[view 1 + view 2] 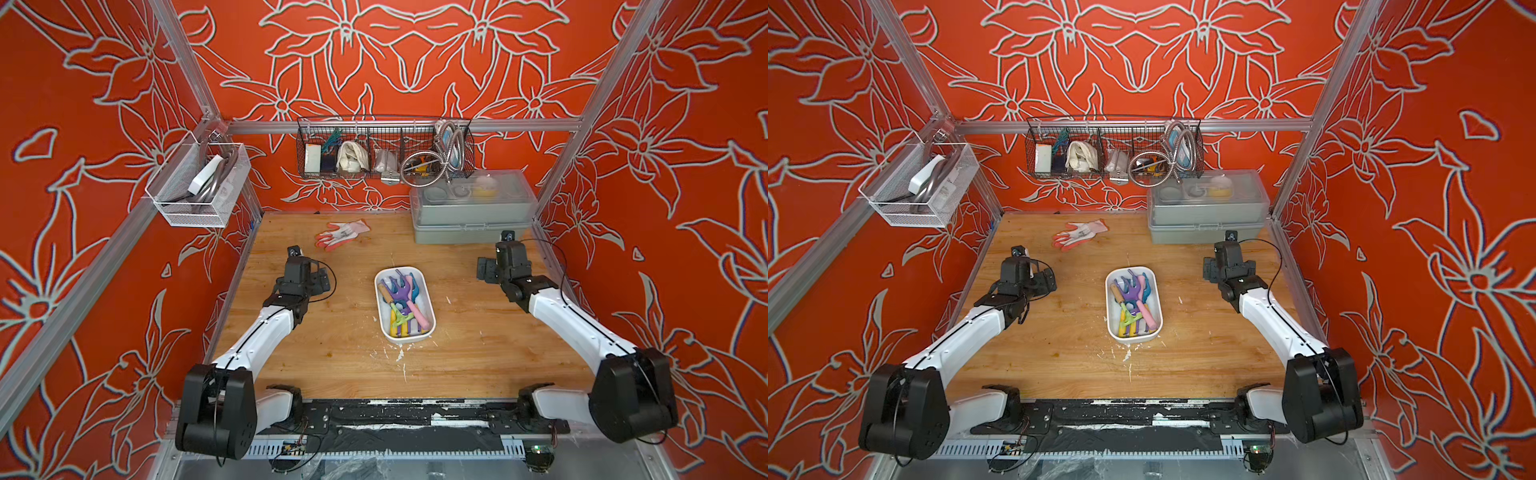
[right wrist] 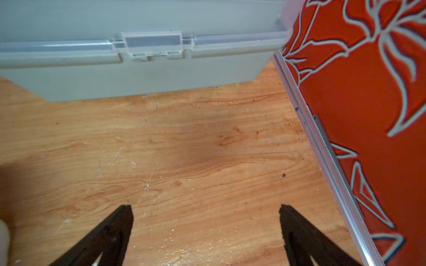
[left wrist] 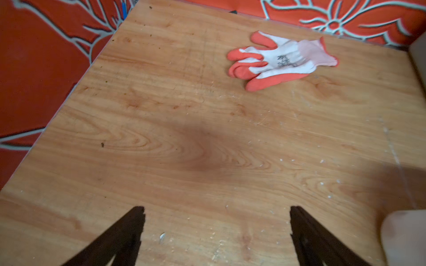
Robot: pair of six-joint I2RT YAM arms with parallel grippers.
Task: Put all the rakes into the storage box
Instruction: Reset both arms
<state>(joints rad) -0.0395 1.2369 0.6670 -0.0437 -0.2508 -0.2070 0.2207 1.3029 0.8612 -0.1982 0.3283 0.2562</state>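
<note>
Rakes [image 1: 395, 291] — purple, blue, pink-handled, yellow-green — lie piled inside the white storage box [image 1: 432, 321] in the middle of the desk [image 1: 332, 353]. Left pincer [image 3: 216, 211] hangs wide and empty at the left, near a glove [image 3: 281, 59]; right pincer [image 2: 205, 207], equally wide and empty, faces the grey box [image 2: 138, 76] far right.

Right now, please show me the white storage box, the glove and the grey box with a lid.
storage box [image 1: 409, 337]: in a top view, on its near wall.
glove [image 3: 283, 58]: left wrist view, on its white back.
grey box [image 2: 149, 78]: right wrist view, on its front wall.
</note>
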